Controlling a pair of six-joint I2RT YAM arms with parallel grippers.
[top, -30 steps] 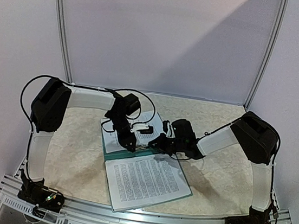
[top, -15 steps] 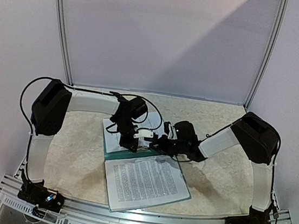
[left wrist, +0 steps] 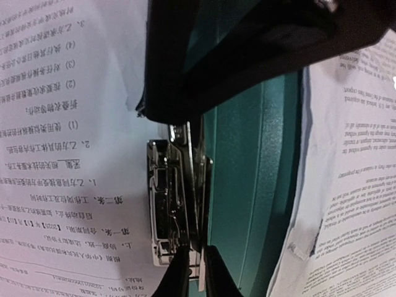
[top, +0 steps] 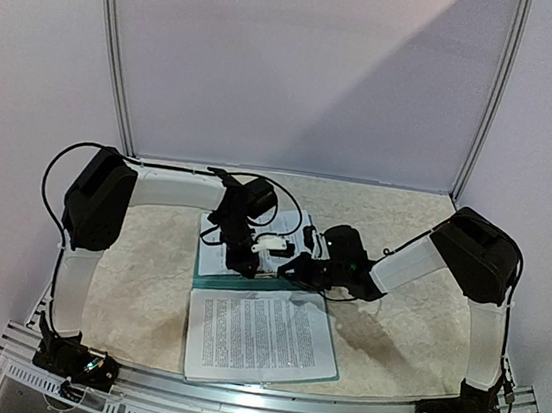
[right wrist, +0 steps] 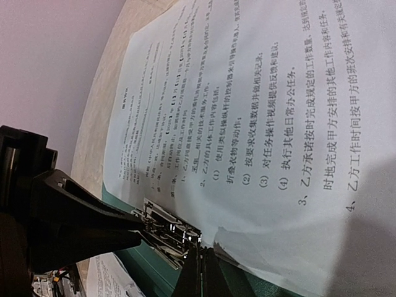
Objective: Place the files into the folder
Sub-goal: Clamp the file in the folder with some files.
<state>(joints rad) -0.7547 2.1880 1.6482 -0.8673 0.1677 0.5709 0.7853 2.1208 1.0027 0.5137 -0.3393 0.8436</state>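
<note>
The left gripper (top: 251, 264), a black hard-shelled claw on a white arm, points down over the middle of the beige mottled table (top: 135, 290). Its slim dark fingertips (left wrist: 176, 278) are narrowed to a slit, and the thin tab at one end of the silver metal clip (left wrist: 173, 204) is pinched between them. That clip is a small, shiny bar of stamped steel with folded edges. It lies just beside the bare strip of the teal-green folder (left wrist: 247, 185), a flat rectangular cover with a smooth, faintly glossy surface and a shallow moulded ridge. The folder lies spread open in the centre of the table, between the two arms. The white paper sheets (top: 255, 337) rest on both of its halves, one on the far half and one on the near half. They are thin, matt and floppy, printed with dense black text, and a narrow teal border shows along the near page's right edge. The clip overlaps the edge of the page with numbered Chinese lines, and that edge curls up slightly just beside it. To the right, the right gripper (top: 286, 270), also black, reaches in from its own white arm. Its fingers (right wrist: 199, 272) are pressed tight together into a single dark point that holds nothing. The tip is set against the other end of the clip.
</note>
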